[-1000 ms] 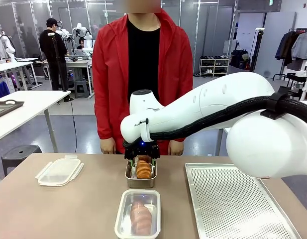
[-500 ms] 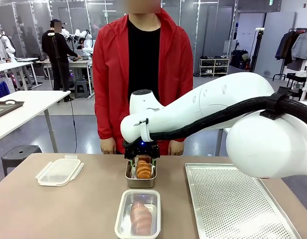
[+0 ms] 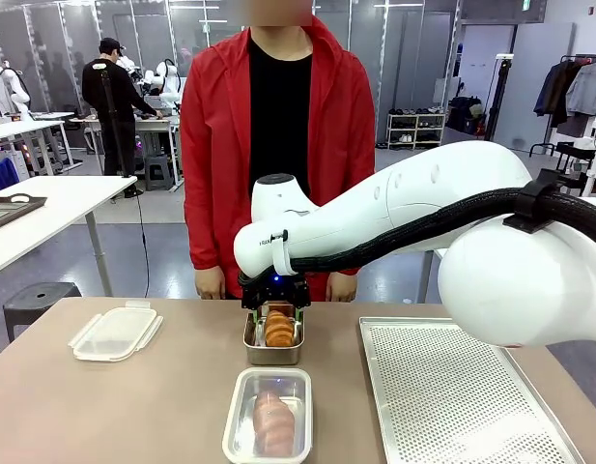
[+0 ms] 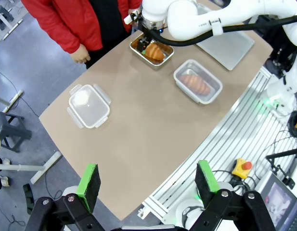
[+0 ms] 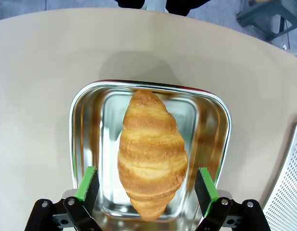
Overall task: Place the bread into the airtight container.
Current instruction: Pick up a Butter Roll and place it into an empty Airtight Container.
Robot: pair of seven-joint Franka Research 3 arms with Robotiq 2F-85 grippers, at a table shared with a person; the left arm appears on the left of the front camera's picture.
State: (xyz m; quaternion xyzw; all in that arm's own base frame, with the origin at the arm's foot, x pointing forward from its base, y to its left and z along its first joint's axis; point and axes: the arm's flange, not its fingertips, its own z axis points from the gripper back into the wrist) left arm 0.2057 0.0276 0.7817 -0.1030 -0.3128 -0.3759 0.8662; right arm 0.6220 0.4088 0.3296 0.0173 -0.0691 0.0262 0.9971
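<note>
Bright, even light from overhead fills the room, and the table [image 3: 133,406] shows only soft, faint shadows. Beyond the metal tray [image 5: 85,144], a pale grey shadow lies on the tabletop. The tray's polished walls throw warm orange reflections of the croissant [image 5: 150,154], which is sharp and well lit. In the left wrist view the table edges bow outward, and the green pads [image 4: 89,180] near the bottom edge look slightly soft.

golden croissant [image 5: 152,154] in steel tray [image 5: 83,120]
</note>
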